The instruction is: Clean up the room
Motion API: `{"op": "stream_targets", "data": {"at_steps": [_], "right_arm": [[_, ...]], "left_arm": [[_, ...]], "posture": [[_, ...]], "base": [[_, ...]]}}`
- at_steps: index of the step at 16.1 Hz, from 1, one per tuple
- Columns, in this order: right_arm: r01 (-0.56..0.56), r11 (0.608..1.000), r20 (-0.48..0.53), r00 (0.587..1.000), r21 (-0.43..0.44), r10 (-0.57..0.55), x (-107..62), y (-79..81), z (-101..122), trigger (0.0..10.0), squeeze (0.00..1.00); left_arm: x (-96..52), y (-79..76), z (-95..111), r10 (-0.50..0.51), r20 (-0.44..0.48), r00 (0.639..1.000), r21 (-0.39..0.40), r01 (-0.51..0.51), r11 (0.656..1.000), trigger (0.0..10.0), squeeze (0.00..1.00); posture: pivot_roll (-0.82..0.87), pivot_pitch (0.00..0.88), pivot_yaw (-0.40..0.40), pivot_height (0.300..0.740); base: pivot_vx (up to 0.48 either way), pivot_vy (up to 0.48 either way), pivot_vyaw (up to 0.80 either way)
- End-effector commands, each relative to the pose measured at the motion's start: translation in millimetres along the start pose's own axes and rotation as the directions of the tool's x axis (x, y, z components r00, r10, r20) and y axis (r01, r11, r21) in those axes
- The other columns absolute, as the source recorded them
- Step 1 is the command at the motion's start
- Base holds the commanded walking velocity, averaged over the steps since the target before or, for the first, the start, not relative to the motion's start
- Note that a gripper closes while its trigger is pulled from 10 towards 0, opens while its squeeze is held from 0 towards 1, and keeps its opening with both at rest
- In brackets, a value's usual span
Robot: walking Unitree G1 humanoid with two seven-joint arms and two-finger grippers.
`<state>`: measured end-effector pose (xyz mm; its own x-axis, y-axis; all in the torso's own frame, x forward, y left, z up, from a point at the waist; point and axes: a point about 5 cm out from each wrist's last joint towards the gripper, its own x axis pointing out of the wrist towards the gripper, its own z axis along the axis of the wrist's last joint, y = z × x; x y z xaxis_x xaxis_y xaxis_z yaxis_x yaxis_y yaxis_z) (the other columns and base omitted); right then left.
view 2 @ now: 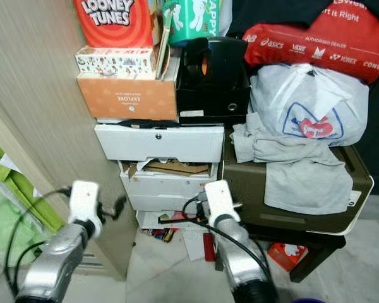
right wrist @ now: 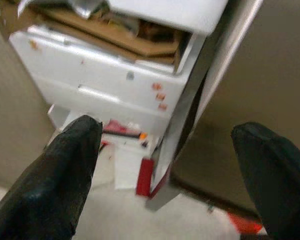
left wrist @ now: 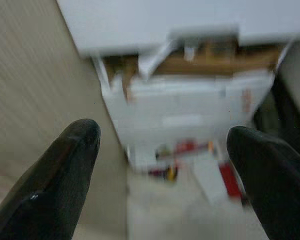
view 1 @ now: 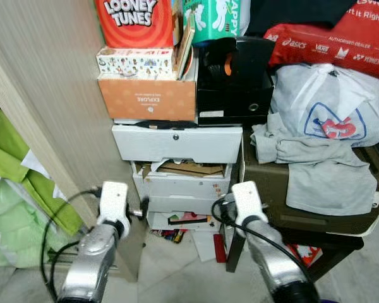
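grippers first: the left gripper (left wrist: 162,165) has its two black fingers (left wrist: 57,177) spread wide with nothing between them, held low in front of the white drawer unit (view 1: 177,144), close to the wood-grain wall panel (view 1: 44,95). the right gripper (right wrist: 165,170) is likewise spread wide and empty, its fingers (right wrist: 55,175) aimed at the lower drawers and at the dark metal leg (right wrist: 190,125) of the stand just beside them. both silver arms reach forward side by side in the head views, left arm (view 1: 95,252) and right arm (view 1: 271,259), with black cables looping off them. the drawer unit's second drawer (view 1: 186,183) hangs partly open with brown cardboard (view 1: 189,168) sticking out of it. under the unit, on the pale tiled floor (view 1: 177,271), lies the clutter: papers (view 1: 205,243), a red flat item (view 1: 220,247) against the stand's leg, and small colourful bits (view 1: 170,235). on top of the drawers sit an orange box (view 1: 148,98), a patterned box (view 1: 136,62) and a black box (view 1: 234,82). to the right a dark olive case (view 1: 316,189) carries a grey shirt (view 1: 316,170), a white plastic bag (view 1: 328,101) and a red bag (view 1: 341,38). green cloth (view 1: 12,183) hangs at the far left.
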<state>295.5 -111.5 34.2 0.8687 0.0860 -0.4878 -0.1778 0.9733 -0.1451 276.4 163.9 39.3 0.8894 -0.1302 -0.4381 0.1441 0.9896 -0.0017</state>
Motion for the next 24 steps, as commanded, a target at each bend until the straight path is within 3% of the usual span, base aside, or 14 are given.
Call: {"op": "stream_targets", "data": {"at_steps": [1, 3, 6, 8, 9, 10, 13, 15, 20, 24], "right_arm": [[-0.01, 1.0, -0.003, 1.0, 0.002, 0.01, 6.5, 5.9, 4.5, 10.0, 0.0], [-0.07, 0.998, -0.092, 0.993, -0.002, 0.069, 15.7, 22.8, -6.8, 10.0, 0.0], [-0.094, 0.992, -0.235, 0.966, 0.08, 0.11, 18.9, 39.3, -27.9, 10.0, 0.0], [-0.05, 0.991, -0.284, 0.955, 0.121, 0.083, 18.0, 37.8, -37.6, 10.0, 0.0], [0.02, 0.993, -0.388, 0.921, 0.117, 0.027, 12.0, 29.9, -61.8, 10.0, 0.0], [0.025, 0.997, -0.426, 0.905, 0.07, 0.007, 8.9, 25.0, -71.6, 10.0, 0.0], [0.002, 1.0, -0.43, 0.903, 0.028, 0.011, 9.0, 24.2, -72.0, 10.0, 0.0], [-0.029, 0.999, -0.396, 0.918, -0.019, 0.02, 12.5, 25.4, -63.4, 10.0, 0.0], [-0.075, 0.994, -0.349, 0.936, -0.083, 0.041, 17.3, 33.2, -47.9, 10.0, 0.0], [-0.074, 0.993, -0.341, 0.939, -0.09, 0.039, 18.5, 32.2, -44.6, 10.0, 0.0]], "left_arm": [[6.5, -1.7, -10.4, -0.037, -0.094, 0.995, -0.006, 0.036, 0.999, 10.0, 0.0], [17.5, -8.5, -38.7, -0.072, -0.292, 0.954, 0.054, 0.092, 0.994, 10.0, 0.0], [23.0, -15.0, -61.6, -0.107, -0.423, 0.9, -0.019, 0.109, 0.994, 10.0, 0.0], [23.7, -13.7, -66.3, -0.092, -0.455, 0.886, -0.045, 0.08, 0.996, 10.0, 0.0], [19.9, -7.5, -77.8, -0.064, -0.513, 0.856, -0.047, 0.046, 0.998, 10.0, 0.0], [13.7, 5.3, -87.6, 0.009, -0.545, 0.838, 0.011, -0.003, 1.0, 10.0, 0.0], [9.6, 14.4, -93.1, 0.064, -0.559, 0.827, -0.001, -0.078, 0.997, 10.0, 0.0], [14.9, 5.9, -87.2, 0.037, -0.533, 0.845, 0.034, -0.023, 0.999, 10.0, 0.0], [25.0, -5.2, -72.3, 0.018, -0.485, 0.874, -0.001, -0.021, 1.0, 10.0, 0.0], [27.5, -3.8, -67.1, 0.023, -0.464, 0.886, -0.021, -0.037, 0.999, 10.0, 0.0]], "posture": [[-0.1, 0.027, 0.042, 0.74], [-0.09, 0.019, 0.033, 0.74], [-0.09, 0.009, 0.029, 0.74], [-0.08, 0.001, 0.024, 0.74], [-0.07, 0.0, 0.016, 0.74], [-0.08, 0.0, 0.011, 0.74], [-0.1, 0.0, 0.014, 0.74], [-0.09, 0.007, 0.007, 0.74], [-0.09, 0.004, -0.018, 0.74], [-0.09, 0.0, -0.016, 0.74]], "base": [[0.0, 0.0, 0.0], [0.0, 0.0, 0.0], [0.0, 0.0, 0.0], [0.0, 0.0, 0.0], [0.0, 0.0, 0.0], [0.0, 0.0, 0.0], [0.0, 0.0, 0.0], [0.0, 0.0, 0.0], [0.0, 0.0, 0.58], [0.0, 0.0, 0.4]]}}
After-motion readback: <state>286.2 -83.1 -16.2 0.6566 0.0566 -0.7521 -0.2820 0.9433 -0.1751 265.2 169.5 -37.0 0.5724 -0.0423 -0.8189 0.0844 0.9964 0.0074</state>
